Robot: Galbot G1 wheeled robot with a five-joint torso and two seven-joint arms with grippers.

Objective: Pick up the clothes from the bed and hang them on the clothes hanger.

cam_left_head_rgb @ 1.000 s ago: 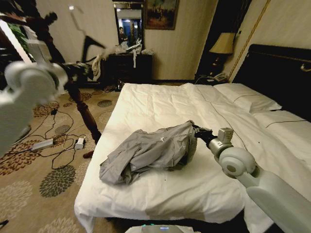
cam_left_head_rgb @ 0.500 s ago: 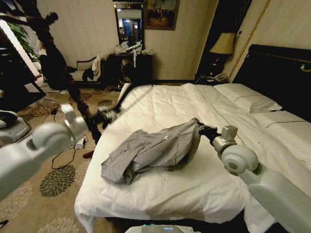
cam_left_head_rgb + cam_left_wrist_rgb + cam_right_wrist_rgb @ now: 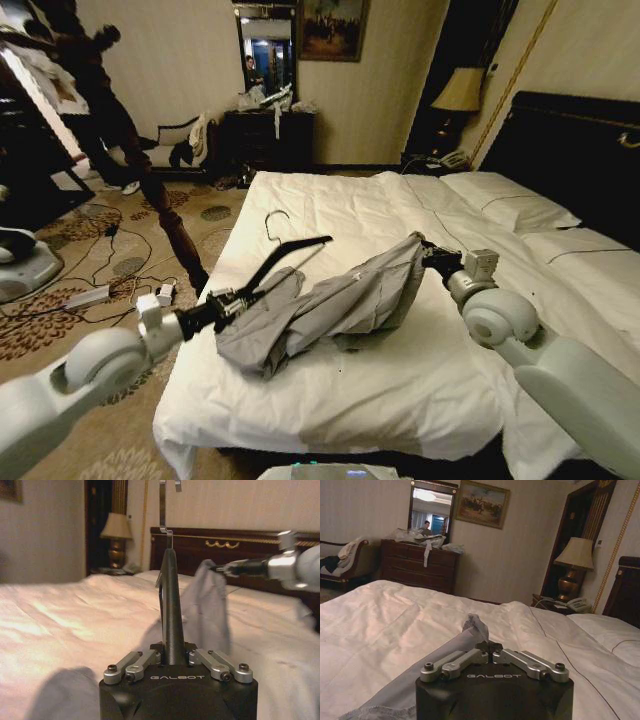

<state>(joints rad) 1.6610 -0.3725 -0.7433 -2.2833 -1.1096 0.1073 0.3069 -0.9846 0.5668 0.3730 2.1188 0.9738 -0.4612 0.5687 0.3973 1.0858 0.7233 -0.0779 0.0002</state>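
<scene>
The light grey clothes (image 3: 335, 300) lie on the white bed (image 3: 420, 390), with one end raised off the duvet. My right gripper (image 3: 428, 252) is shut on that raised end, and the pinched fabric (image 3: 474, 625) shows just past its fingers (image 3: 487, 647). My left gripper (image 3: 230, 301) is shut on the black clothes hanger (image 3: 285, 255) and holds it slanting over the near-left end of the clothes, wire hook (image 3: 274, 221) rising from the bend at its middle. In the left wrist view the clothes hanger (image 3: 170, 605) stands edge-on out of the left gripper (image 3: 172, 656), with the hanging clothes (image 3: 207, 600) beyond.
A brown slanted pole stand (image 3: 165, 215) stands on the carpet left of the bed, with cables and power strips (image 3: 90, 295) around it. White pillows (image 3: 510, 200) and a dark headboard (image 3: 580, 150) are at the right. A dresser (image 3: 265, 135) and lamp (image 3: 460, 90) stand at the back.
My left arm has swung down from high on the left to the bed, bringing the hanger beside the clothes. My right gripper has lifted its end of the clothes higher.
</scene>
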